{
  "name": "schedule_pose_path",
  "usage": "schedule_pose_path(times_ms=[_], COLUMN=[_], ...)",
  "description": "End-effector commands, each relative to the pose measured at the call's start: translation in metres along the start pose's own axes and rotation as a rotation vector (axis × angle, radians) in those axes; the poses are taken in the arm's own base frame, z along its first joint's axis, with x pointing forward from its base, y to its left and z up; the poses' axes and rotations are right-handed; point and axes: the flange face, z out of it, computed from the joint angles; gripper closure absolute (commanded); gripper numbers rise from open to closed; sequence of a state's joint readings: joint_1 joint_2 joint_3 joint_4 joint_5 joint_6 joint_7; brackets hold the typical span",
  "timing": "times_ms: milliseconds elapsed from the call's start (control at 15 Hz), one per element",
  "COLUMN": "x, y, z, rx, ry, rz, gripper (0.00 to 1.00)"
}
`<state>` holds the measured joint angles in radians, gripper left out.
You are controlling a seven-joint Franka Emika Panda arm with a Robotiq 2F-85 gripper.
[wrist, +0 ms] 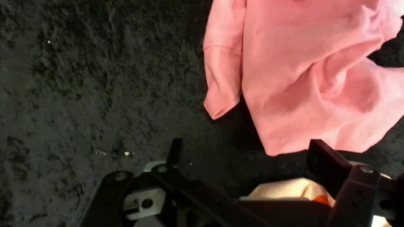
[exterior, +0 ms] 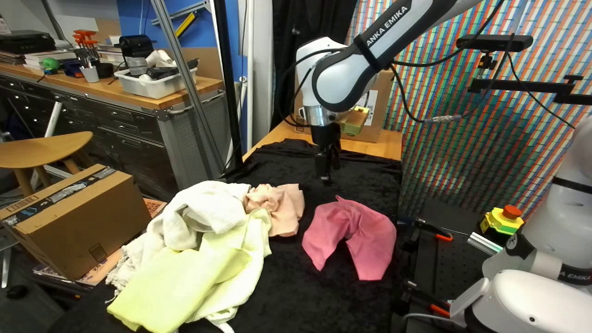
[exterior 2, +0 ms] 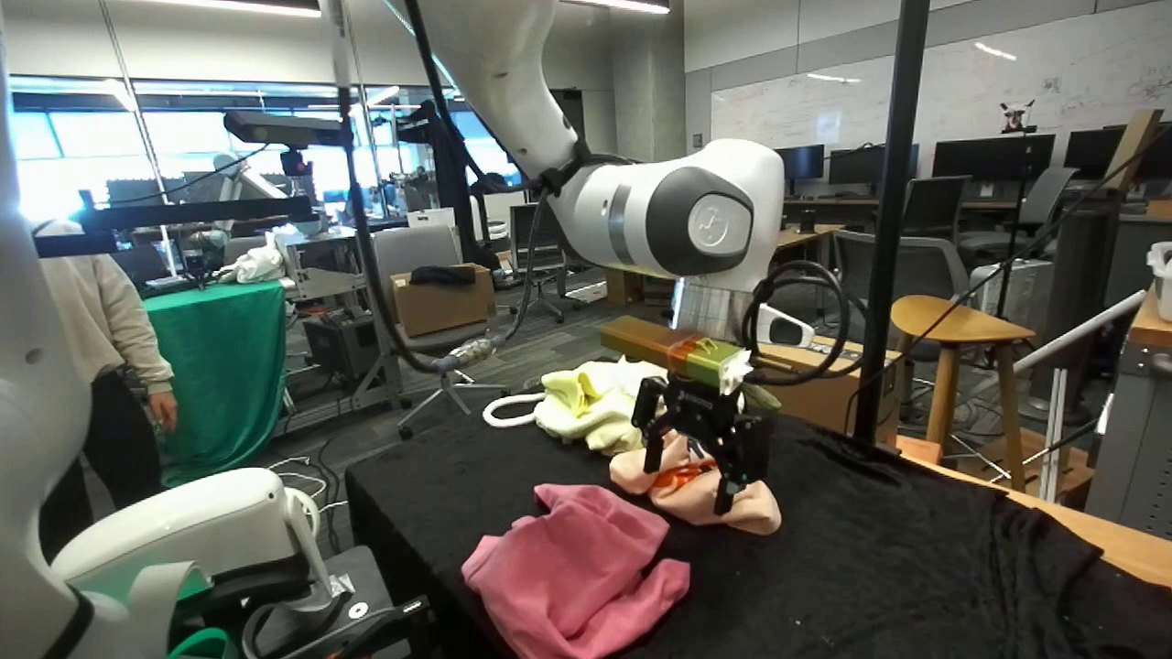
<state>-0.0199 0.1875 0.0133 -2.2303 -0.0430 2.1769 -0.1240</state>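
My gripper (wrist: 247, 142) stands open above the black cloth, nothing between its fingers. In both exterior views the gripper (exterior: 325, 178) (exterior 2: 688, 485) hangs pointing down. A crumpled pink cloth (exterior: 374, 238) (exterior 2: 577, 567) (wrist: 293, 78) lies close to it; in the wrist view its lower edge reaches up to the right finger (wrist: 326, 160). A bunched peach cloth (exterior: 284, 212) (exterior 2: 751, 511) (wrist: 284, 189) shows partly behind the gripper's body in the wrist view. Beside it are a white cloth (exterior: 222, 199) and a pale yellow one (exterior: 180, 277) (exterior 2: 586, 403), heaped together.
A black velvety cover (exterior: 296, 286) drapes the table. Boxes (exterior: 381, 101) stand at one table end, and a large carton (exterior: 78, 226) sits off the table's side. A white arm base (exterior: 550, 226) and a red-topped stop button (exterior: 502, 219) stand along the opposite side.
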Motion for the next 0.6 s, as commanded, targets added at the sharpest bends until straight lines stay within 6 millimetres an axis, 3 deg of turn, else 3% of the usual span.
schedule_pose_path(times_ms=[0, 533], x=[-0.046, -0.081], y=[0.007, 0.007], z=[0.008, 0.026], rx=[0.04, 0.1], ry=[0.069, 0.272], rz=[-0.002, 0.006], gripper=[0.0, 0.0])
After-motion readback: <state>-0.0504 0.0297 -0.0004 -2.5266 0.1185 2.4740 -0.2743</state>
